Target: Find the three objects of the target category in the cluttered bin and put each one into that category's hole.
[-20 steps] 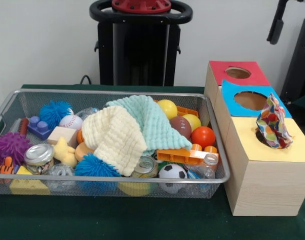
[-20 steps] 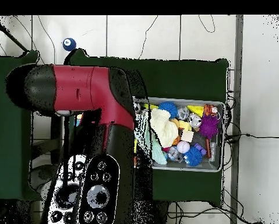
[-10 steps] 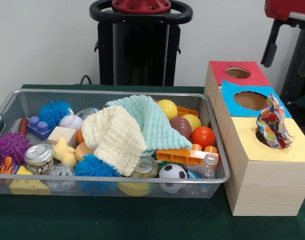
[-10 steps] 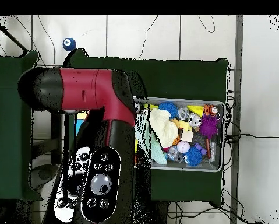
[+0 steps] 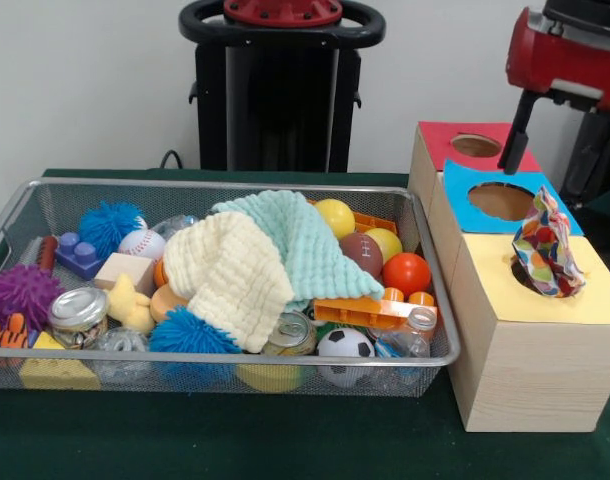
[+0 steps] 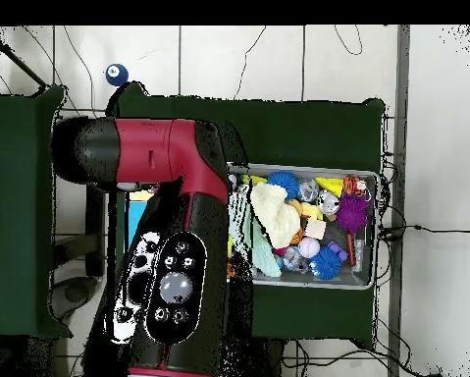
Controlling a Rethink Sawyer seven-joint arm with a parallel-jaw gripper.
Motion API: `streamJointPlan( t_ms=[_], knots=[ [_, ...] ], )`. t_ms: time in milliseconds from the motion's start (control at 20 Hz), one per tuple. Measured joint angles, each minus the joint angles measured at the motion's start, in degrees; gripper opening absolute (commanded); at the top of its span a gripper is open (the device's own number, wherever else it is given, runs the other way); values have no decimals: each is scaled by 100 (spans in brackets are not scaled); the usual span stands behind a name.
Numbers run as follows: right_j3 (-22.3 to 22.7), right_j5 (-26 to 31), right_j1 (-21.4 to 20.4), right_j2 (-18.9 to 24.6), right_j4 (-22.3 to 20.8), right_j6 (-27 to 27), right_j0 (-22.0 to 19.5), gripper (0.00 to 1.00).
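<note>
Your bin (image 5: 425,300) holds balls, cans and two cloths (image 5: 260,255); a patterned cloth (image 5: 545,245) plugs the box's (image 5: 530,370) yellow hole. Gripper state: open.

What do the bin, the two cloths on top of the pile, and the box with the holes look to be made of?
The bin looks like silver wire mesh: contents show through its walls. The cream cloth and mint cloth look like soft knitted or waffle-weave fabric, ribbed and draped. The box shows pale wood grain, possibly laminate, with matte coloured tops.
</note>
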Motion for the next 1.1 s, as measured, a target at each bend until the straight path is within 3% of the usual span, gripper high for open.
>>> streamJointPlan(
  t_ms=[150,200,1100],
  knots=[
    [0,-24,88,0,0,0,-1,100],
    [0,-42,156,1,0,0,-3,0],
    [-164,-42,411,168,554,0,-193,0]
  ],
)
